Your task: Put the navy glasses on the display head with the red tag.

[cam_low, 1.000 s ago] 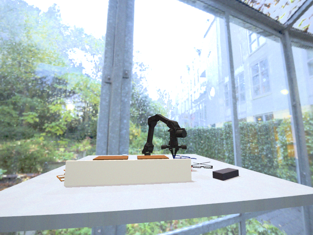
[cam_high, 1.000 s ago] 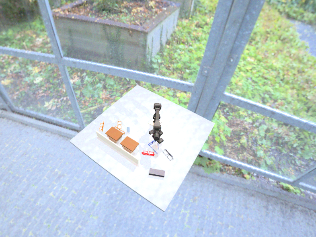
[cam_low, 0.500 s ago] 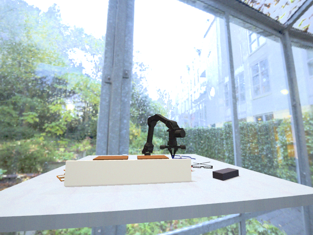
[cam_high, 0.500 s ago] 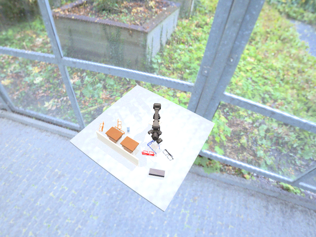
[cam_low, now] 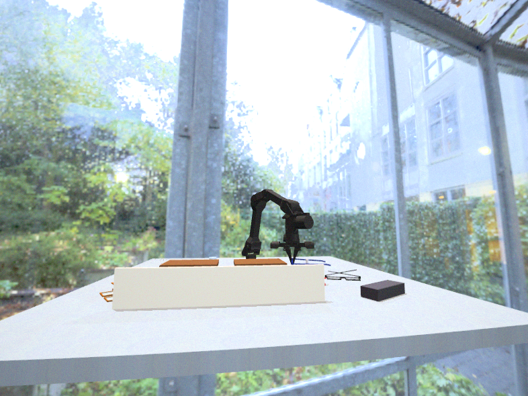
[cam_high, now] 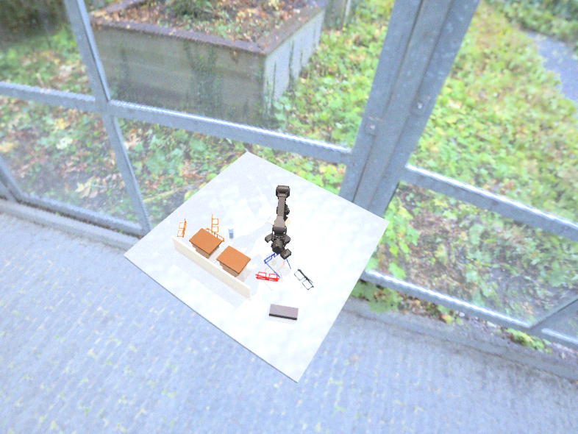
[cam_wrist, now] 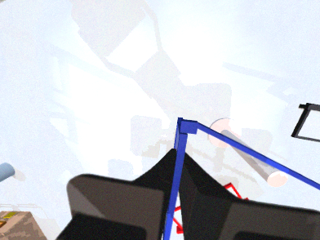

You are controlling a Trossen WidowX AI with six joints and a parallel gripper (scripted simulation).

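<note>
My gripper [cam_high: 279, 254] [cam_low: 292, 261] [cam_wrist: 176, 153] is shut on the front frame of the navy glasses [cam_wrist: 188, 126], which show as bright blue. The fingertips are low, near the table. The front is nearly edge-on between the fingers in the wrist view; one temple slants off to the right. In the top view the open temples point away from the arm. Two brown blocks with flat orange tops, a left one [cam_high: 205, 240] [cam_low: 189, 262] and a right one [cam_high: 234, 260] [cam_low: 260, 262], stand left of the gripper, apart from the glasses. Their face sides and the red tag cannot be made out.
A cream wall [cam_high: 209, 266] [cam_low: 219, 286] runs along the blocks. A pale post [cam_wrist: 251, 155] stands close to the held glasses. Red glasses [cam_high: 267, 279], black glasses [cam_wrist: 301, 121] and a dark case [cam_high: 284, 311] [cam_low: 382, 290] lie nearby. Orange glasses and a blue-grey cylinder [cam_high: 231, 232] are by the left block.
</note>
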